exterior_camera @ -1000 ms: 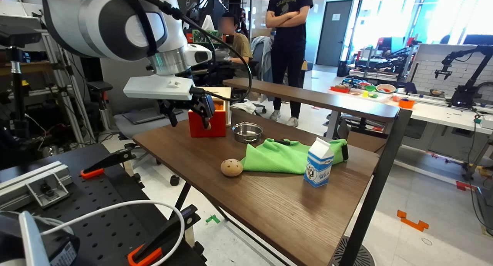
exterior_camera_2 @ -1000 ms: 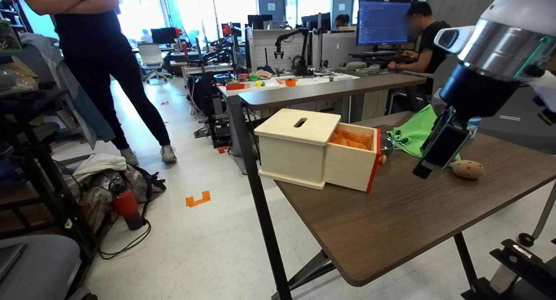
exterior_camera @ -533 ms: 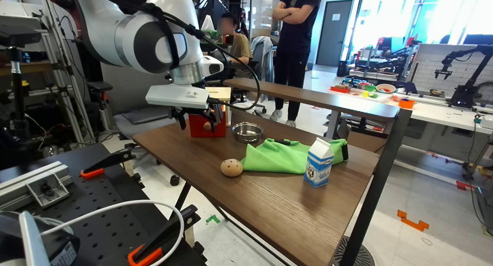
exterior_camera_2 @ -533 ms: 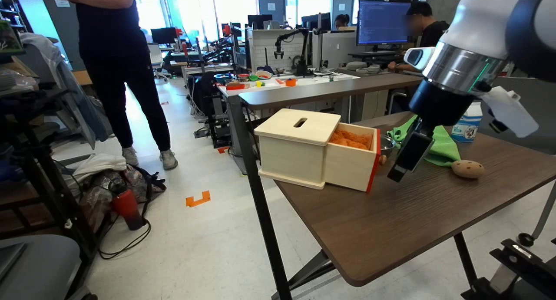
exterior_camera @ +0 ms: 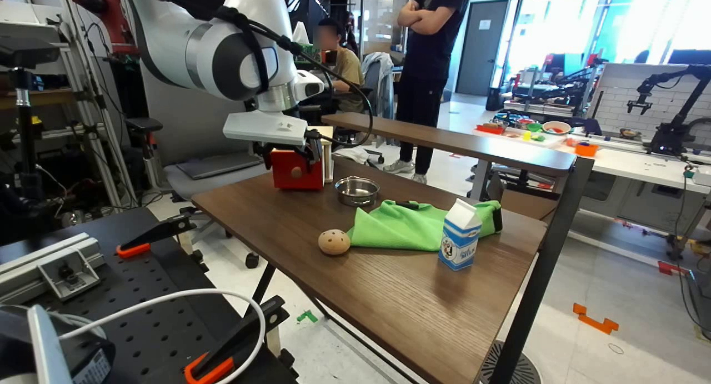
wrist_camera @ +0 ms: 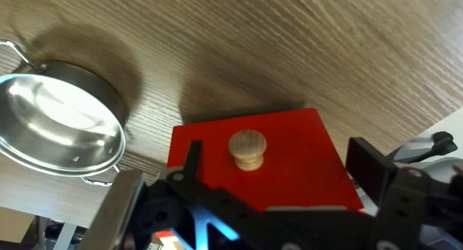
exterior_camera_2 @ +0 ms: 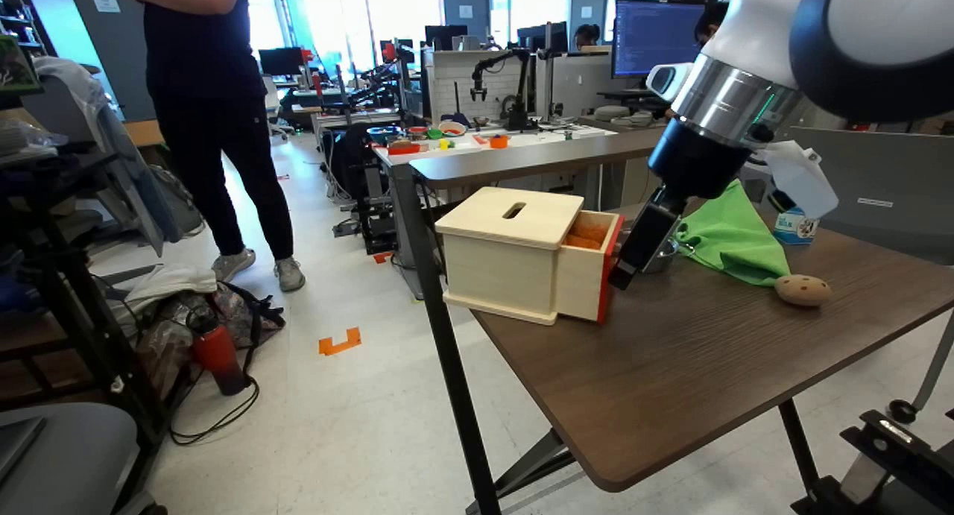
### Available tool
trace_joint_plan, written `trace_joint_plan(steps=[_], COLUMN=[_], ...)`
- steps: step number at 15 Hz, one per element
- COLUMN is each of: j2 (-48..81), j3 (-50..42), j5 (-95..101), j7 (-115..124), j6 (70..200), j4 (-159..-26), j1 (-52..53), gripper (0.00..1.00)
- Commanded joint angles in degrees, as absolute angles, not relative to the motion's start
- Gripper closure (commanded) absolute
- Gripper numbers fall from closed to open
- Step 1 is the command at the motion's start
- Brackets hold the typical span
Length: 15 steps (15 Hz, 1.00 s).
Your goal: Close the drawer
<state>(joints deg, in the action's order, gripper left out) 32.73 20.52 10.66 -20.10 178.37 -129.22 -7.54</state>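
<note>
- The drawer point(exterior_camera_2: 580, 285) stands partly out of its box point(exterior_camera_2: 498, 269), in the corner of the tabletop point(exterior_camera_2: 708, 366) by the shelf post point(exterior_camera_2: 456, 381), at the short edge.
- The jaws are wide; in the wrist view I see the knob point(wrist_camera: 247, 147) between them.
- Pan point(exterior_camera: 357, 199) beside the drawer, a strip of tabletop between.
- In an exterior view I catch orange stuff point(exterior_camera_2: 586, 235) inside the drawer.

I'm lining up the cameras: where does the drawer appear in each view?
In an exterior view: the drawer, left of centre, about mid-height.
In an exterior view: the drawer, right of centre, side-on, partly open.
Wrist view: the drawer, lower middle, seen from the front.
Shared landmark: the metal pot, near the drawer in all three.
</note>
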Motion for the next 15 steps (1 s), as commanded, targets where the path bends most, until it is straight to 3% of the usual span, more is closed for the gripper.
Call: trace_joint_plan(steps=[1,15], j2=[34.8,41.5], j3=[23.2,29.6], j5=[10.4,10.1], j7=[-20.8,-21.4], j6=[177.2,178.0], j4=[-126.0,-118.8], j1=[-8.7,-11.3], gripper=[0.0,0.0])
